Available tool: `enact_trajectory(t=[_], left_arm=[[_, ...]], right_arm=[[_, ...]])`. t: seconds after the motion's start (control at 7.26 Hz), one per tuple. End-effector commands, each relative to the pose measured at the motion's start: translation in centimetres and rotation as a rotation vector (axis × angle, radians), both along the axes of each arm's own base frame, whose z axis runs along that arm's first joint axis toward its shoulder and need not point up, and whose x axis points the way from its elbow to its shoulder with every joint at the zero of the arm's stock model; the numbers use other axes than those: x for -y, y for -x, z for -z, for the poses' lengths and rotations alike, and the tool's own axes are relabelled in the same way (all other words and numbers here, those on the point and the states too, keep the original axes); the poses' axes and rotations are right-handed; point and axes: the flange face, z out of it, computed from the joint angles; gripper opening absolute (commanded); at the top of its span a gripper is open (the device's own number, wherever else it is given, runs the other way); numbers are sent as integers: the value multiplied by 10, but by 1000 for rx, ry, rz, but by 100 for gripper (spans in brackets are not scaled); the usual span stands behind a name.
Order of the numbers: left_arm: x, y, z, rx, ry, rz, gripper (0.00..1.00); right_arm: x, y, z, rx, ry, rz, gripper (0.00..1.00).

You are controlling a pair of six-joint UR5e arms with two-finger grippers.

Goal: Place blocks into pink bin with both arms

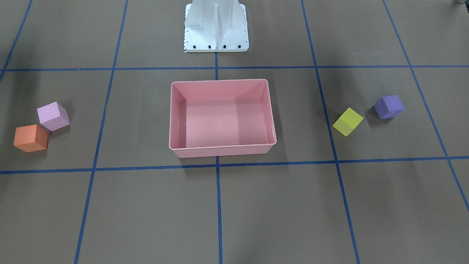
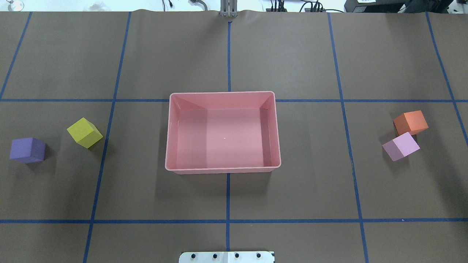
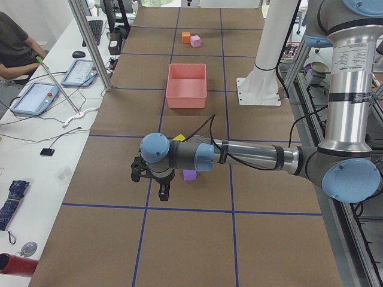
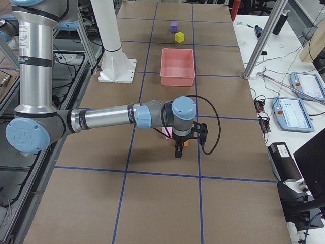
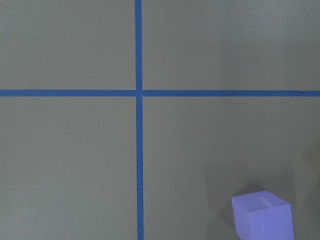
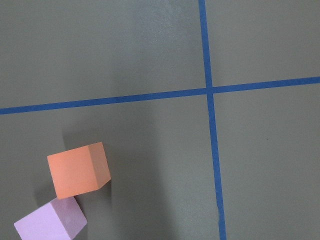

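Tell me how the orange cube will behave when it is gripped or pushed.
The small matte orange cube sits flat on the brown table cover, so it would likely slide, not roll or tip. Its matte, flat faces probably grip well. A push may also shift the lilac cube, which seems to touch its corner.

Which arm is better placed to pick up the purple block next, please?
The left. The purple block lies on the robot's left of the bin, and the left gripper hangs close by it; its wrist view shows the block. The right gripper is at the far end, by the orange block.
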Motion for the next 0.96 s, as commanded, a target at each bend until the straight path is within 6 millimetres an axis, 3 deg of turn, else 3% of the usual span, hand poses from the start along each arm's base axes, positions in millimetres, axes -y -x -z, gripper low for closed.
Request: enact_trajectory(t=[0.0,0.83], left_arm=[[-1,1,3,3,-17,0,100],[1,-1,11,-3,-35,0,100]], right_arm=[[-5,0,-5,-1,10,0,100],[-4,2,1,11,4,-3,100]])
